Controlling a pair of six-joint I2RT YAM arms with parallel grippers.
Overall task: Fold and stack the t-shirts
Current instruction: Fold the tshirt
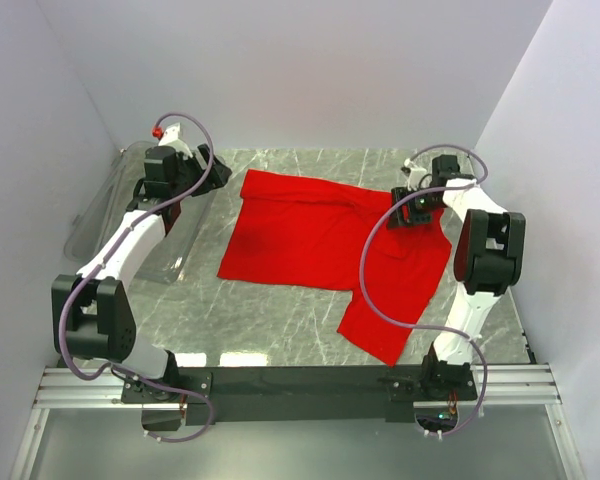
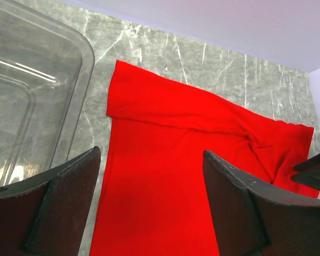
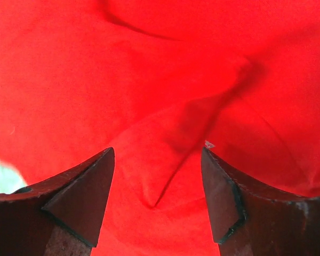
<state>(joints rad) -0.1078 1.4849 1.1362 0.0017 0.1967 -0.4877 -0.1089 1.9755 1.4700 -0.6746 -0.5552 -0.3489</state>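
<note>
Shirt: your plain bright red short-sleeved fabric t-shirt (image 1: pixel 320 240) lies spread over the middle and right of the table. Its far edge is turned over into a flat band, and one part trails toward the near right.
Crease: look at the right wrist view, where a raised ridge of red cloth runs up between the two fingers.
Right gripper: your right gripper (image 3: pixel 157 160) sits low over the shirt's far right part. The jaws stand well apart and nothing is pinched. Whether the fingertips touch the cloth, you cannot tell.
Left gripper: your left gripper (image 2: pixel 152 160) hangs above the shirt's far left corner, spread wide, with nothing in its grasp.
Bin: the clear rounded plastic bin (image 1: pixel 120 200) rests at the left, near the shirt's left edge, with a strip of tabletop between them.
Table: the grey-green marble-patterned table (image 1: pixel 270 310) carries both the shirt and the bin.
</note>
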